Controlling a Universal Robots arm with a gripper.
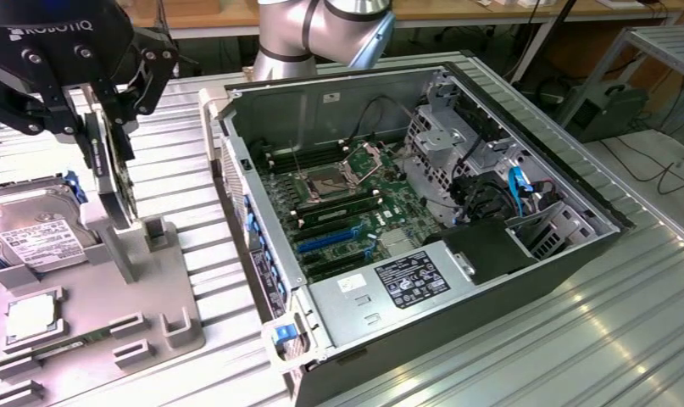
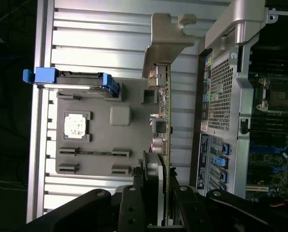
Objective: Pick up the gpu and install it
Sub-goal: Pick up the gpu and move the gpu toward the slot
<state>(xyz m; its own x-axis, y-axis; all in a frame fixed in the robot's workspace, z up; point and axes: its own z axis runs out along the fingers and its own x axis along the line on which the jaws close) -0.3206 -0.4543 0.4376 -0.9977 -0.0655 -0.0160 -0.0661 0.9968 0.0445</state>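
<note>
The gpu (image 1: 108, 174) is a thin green-edged card that hangs upright on edge over the grey parts holder (image 1: 149, 314). My gripper (image 1: 98, 114) is shut on its upper end at the exterior view's top left. In the wrist view the fingers (image 2: 133, 205) clamp the gpu (image 2: 167, 121) from both sides. The card's silver bracket (image 2: 165, 38) is at the end away from me. I cannot tell whether its lower end touches the holder. The open computer case (image 1: 568, 254) lies to the exterior view's right, with the motherboard (image 1: 353, 212) and blue slots (image 1: 325, 242) exposed.
On the grey holder (image 2: 120, 116) sit a hard drive with blue clips (image 1: 36, 229) (image 2: 71, 82) and a small square cpu chip (image 1: 30, 315) (image 2: 76, 124). The case's perforated rear wall (image 2: 221, 92) stands close beside the card. Ribbed metal table (image 1: 545, 356) surrounds everything.
</note>
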